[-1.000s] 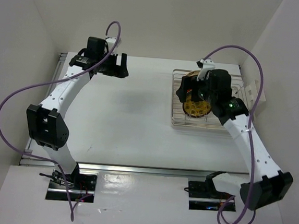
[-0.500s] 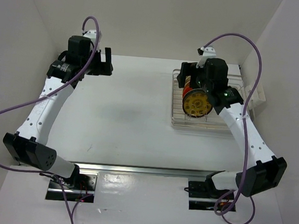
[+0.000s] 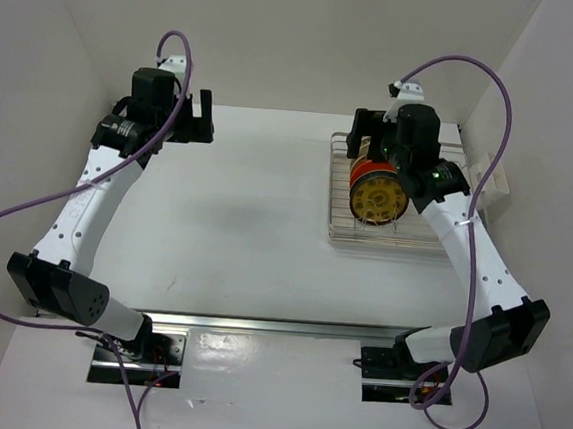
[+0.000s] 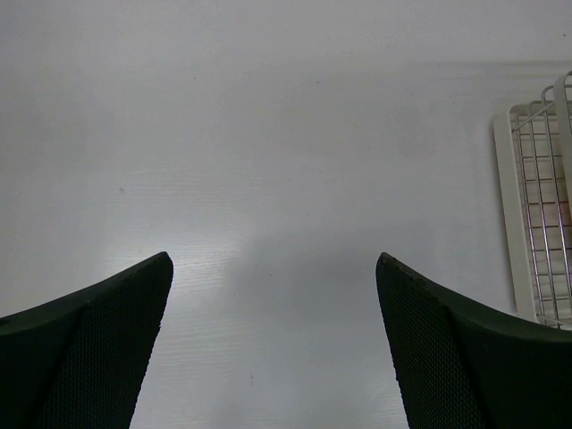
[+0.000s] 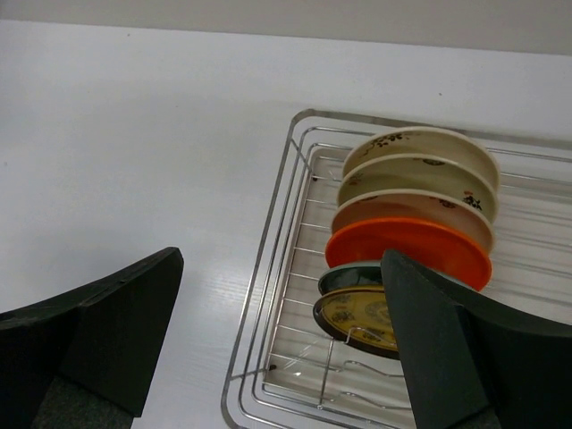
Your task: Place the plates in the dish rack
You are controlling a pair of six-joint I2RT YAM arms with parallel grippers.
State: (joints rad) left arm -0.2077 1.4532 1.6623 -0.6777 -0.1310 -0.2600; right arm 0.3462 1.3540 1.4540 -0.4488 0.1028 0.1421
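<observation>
The silver wire dish rack (image 3: 341, 219) (image 5: 277, 295) stands at the right of the table. Six plates stand on edge in it in a row: three cream plates (image 5: 420, 147) at the far end, an orange plate (image 5: 407, 246) (image 3: 373, 169), a blue-grey plate (image 5: 349, 277) and a yellow-brown plate (image 5: 357, 315) (image 3: 378, 200) nearest. My right gripper (image 3: 358, 141) (image 5: 281, 268) is open and empty, above the rack's far left corner. My left gripper (image 3: 202, 119) (image 4: 273, 268) is open and empty over bare table at the far left.
A white tray rim (image 4: 509, 214) lies under the rack. A small white slotted holder (image 3: 490, 187) sits by the right wall. Enclosure walls stand close at the left, back and right. Purple cables loop above both arms.
My right gripper has drawn back from the yellow-brown plate toward the far side of the rack. My left arm swung left, away from the table's middle, and then held still.
</observation>
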